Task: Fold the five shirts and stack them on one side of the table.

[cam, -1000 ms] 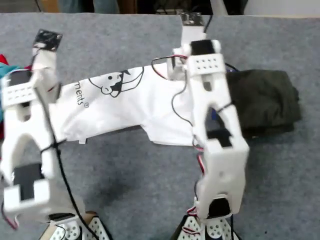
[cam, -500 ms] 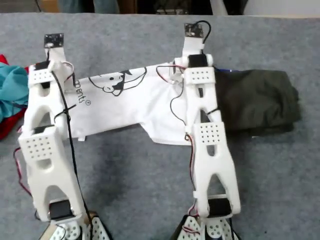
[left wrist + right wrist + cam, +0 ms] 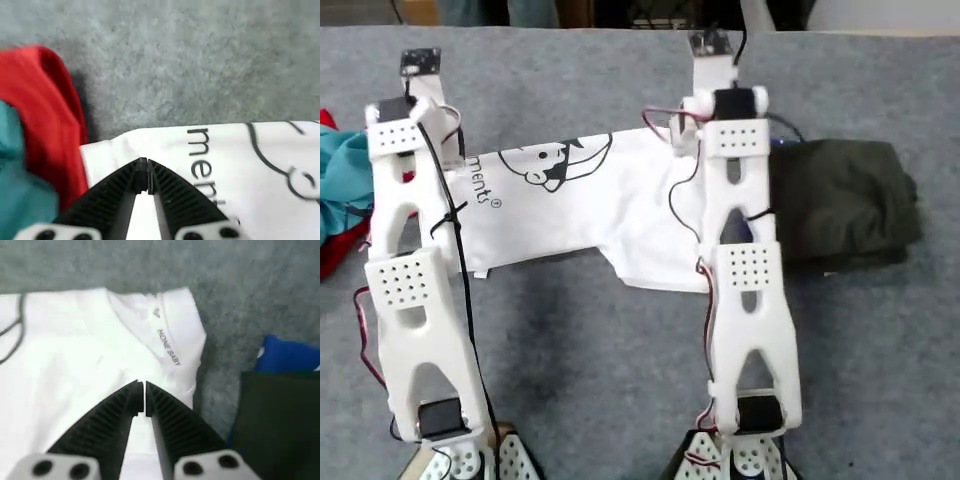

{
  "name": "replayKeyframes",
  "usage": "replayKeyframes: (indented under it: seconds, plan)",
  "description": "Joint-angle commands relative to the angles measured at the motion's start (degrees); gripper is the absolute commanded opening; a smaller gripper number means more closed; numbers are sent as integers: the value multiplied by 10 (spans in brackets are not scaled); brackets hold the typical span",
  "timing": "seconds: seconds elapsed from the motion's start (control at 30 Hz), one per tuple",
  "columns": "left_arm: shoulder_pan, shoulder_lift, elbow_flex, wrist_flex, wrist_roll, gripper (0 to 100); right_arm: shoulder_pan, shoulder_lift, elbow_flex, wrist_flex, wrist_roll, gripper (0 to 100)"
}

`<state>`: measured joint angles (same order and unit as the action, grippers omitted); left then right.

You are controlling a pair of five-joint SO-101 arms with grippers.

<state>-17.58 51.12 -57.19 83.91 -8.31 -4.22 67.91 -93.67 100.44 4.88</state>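
A white printed shirt (image 3: 580, 210) lies spread across the middle of the grey table. My left gripper (image 3: 146, 176) is shut, with its tips over the shirt's left end (image 3: 225, 150), beside the red shirt (image 3: 45, 125). My right gripper (image 3: 140, 396) is shut above the white shirt's collar end (image 3: 75, 340). A dark green folded shirt (image 3: 845, 200) sits to the right on top of a blue one (image 3: 290, 352). In the high view both arms stretch far over the white shirt: the left arm (image 3: 405, 290) and the right arm (image 3: 745, 280).
A teal shirt (image 3: 340, 170) and a red one (image 3: 330, 250) are bunched at the table's left edge. Bare grey table (image 3: 580, 360) lies in front of the white shirt between the arm bases.
Both arms have unfolded and stretched forward from a raised, bent pose, and their wrists have reached the white shirt's far ends. The shirt has barely shifted.
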Motion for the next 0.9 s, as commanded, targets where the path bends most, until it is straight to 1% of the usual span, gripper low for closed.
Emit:
replayKeyframes:
  seconds: [0.0,0.07,0.13,0.23,0.27,0.37,0.43,0.53,0.67,0.77,0.87]
  plan:
    - [11,-62,-85,96,-56,28,-10,-113,-20,8,84,15]
    - [17,-73,-124,140,-58,28,-17,-158,-19,9,151,15]
    - [23,-81,-163,172,-58,28,-18,-201,-6,9,197,15]
    - [22,-111,-166,172,-37,28,-17,-269,56,9,245,15]
    - [22,-128,-145,172,-31,28,-16,-295,87,9,259,15]
    - [34,-207,-19,172,-10,28,-18,-380,216,9,305,15]
    - [36,-287,86,171,10,28,-21,-444,323,9,343,15]
    - [36,-422,247,157,39,29,-40,-545,502,8,381,15]
    - [36,-582,500,81,42,29,-75,-678,719,-4,425,15]
    - [25,-683,680,0,41,30,-99,-766,870,-33,499,15]
    - [3,-757,809,-58,40,30,-123,-833,1017,-78,576,16]
